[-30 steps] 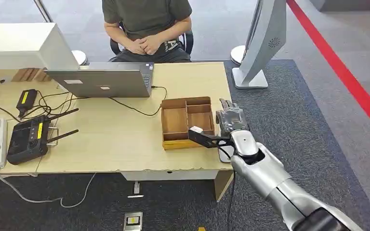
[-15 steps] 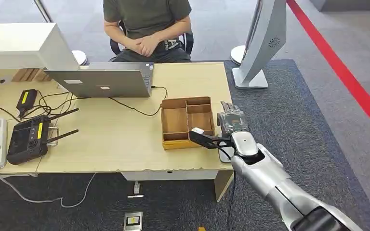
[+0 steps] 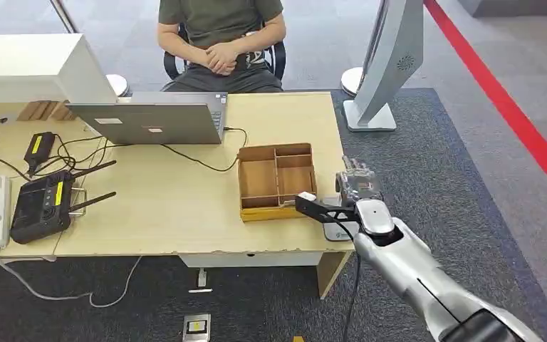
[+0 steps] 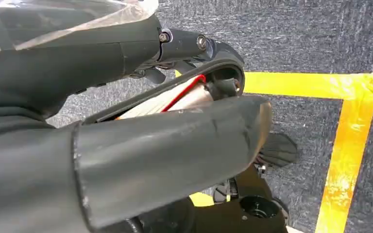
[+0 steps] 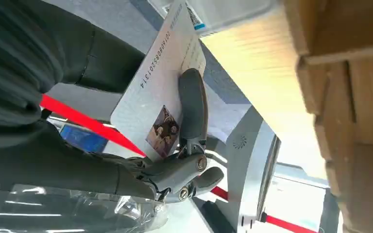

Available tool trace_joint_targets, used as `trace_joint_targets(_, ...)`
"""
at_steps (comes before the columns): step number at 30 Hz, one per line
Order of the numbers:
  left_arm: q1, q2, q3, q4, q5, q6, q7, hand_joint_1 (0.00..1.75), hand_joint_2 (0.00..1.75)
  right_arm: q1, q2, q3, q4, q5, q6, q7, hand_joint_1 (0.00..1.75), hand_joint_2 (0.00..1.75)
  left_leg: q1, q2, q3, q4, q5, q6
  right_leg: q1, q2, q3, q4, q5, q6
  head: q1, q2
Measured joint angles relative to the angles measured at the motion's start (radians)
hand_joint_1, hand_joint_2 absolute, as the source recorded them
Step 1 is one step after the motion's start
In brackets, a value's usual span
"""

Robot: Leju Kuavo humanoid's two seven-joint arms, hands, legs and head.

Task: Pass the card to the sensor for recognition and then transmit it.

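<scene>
— White card (image 5: pixel 162 94), where?
— Pinched in the right hand (image 3: pixel 358 187), just right of the wooden tray (image 3: pixel 276 182), above the table edge (image 3: pixel 185 246).
— Left hand (image 4: pixel 126 145)?
— Fingers open over the floor; grip unclear.

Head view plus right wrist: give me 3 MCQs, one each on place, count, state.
1. Where is the right hand?
A. over the laptop
B. just off the table's right edge, beside the wooden tray
C. over the router

2. How many laptops are on the table?
A. one
B. two
C. three

3. What is the right hand doing?
A. holding nothing
B. holding a cable
C. holding the card

Key: B, it sits right of the tray; A, a single laptop; C, fingers press the card.
</scene>
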Motion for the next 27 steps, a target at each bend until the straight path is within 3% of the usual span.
trace_joint_targets(14,0.000,0.003,0.000,0.002,-0.042,-0.032,-0.041,0.00,0.00,0.064,-0.060,-0.032,-0.079,-0.006,0.039,0.000,1.75,1.75,0.000,0.000,0.000,0.000,0.000,0.000,0.000,0.000,0.000,0.000,0.000,0.000,0.000,0.000)
trace_joint_targets(27,0.000,0.016,-0.001,0.003,-0.089,-0.060,-0.031,0.00,0.00,0.164,-0.130,-0.091,-0.154,-0.024,0.055,0.020,1.75,1.75,0.000,0.000,0.000,0.000,0.000,0.000,0.000,0.000,0.000,0.000,0.000,0.000,0.000,0.000)
